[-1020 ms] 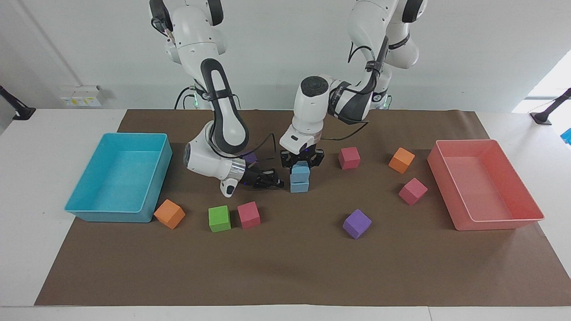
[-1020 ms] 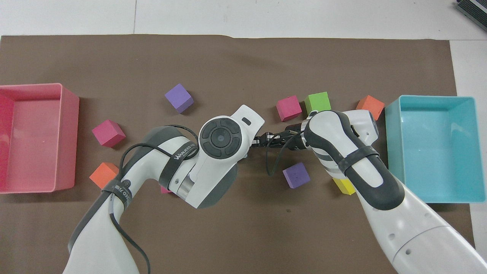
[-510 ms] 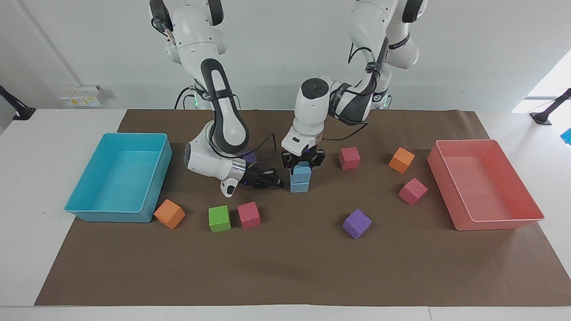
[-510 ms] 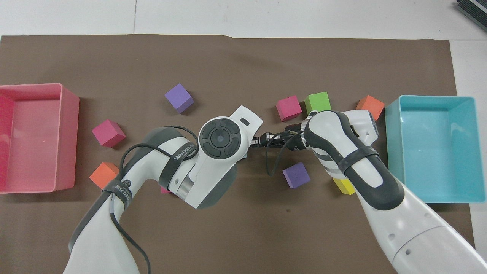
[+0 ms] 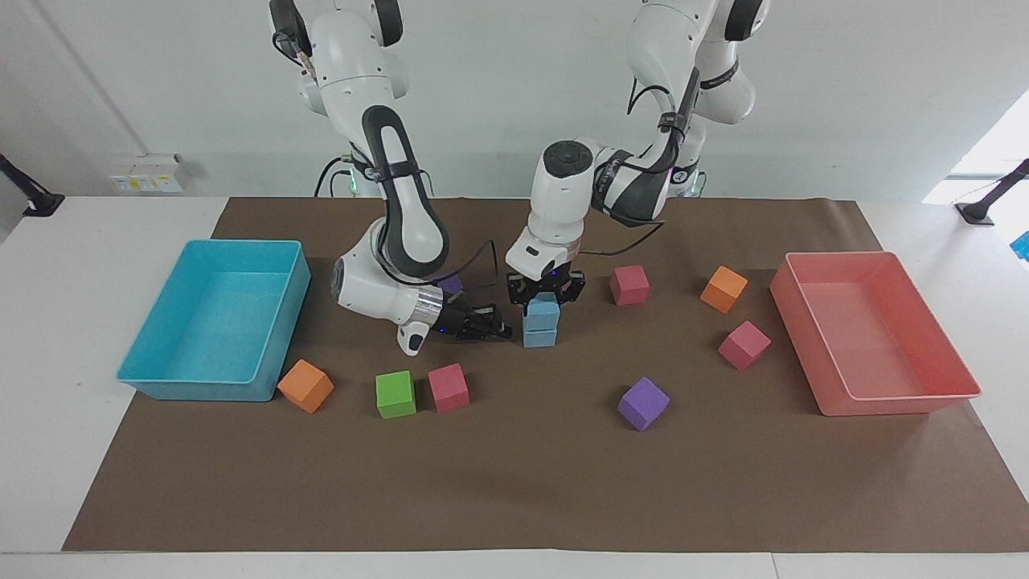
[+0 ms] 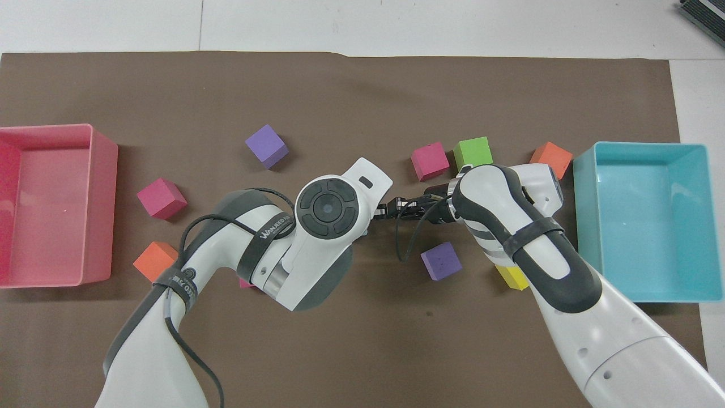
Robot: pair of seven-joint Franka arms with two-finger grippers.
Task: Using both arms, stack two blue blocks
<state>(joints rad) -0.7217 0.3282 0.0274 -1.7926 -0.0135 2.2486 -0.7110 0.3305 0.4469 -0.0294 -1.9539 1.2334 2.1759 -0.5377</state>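
Left end effector [image 5: 543,299] vertical, clamped on upper blue block [image 5: 544,309]; right end effector [image 5: 492,328] slanted downward, closed, empty.

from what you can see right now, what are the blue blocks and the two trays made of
Blue blocks: probably foam, matte and without shine, edges slightly soft.
Cyan tray: likely moulded plastic, smooth and thin-walled, with a faint sheen inside.
Pink tray: apparently the same plastic, with rounded corners and a thin rim.

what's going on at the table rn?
The left gripper, shut on the upper blue block, has it resting on the lower blue block mid-table. The right gripper, fingers shut and empty, sits low beside the stack, toward the cyan tray. Other coloured cubes lie scattered around.
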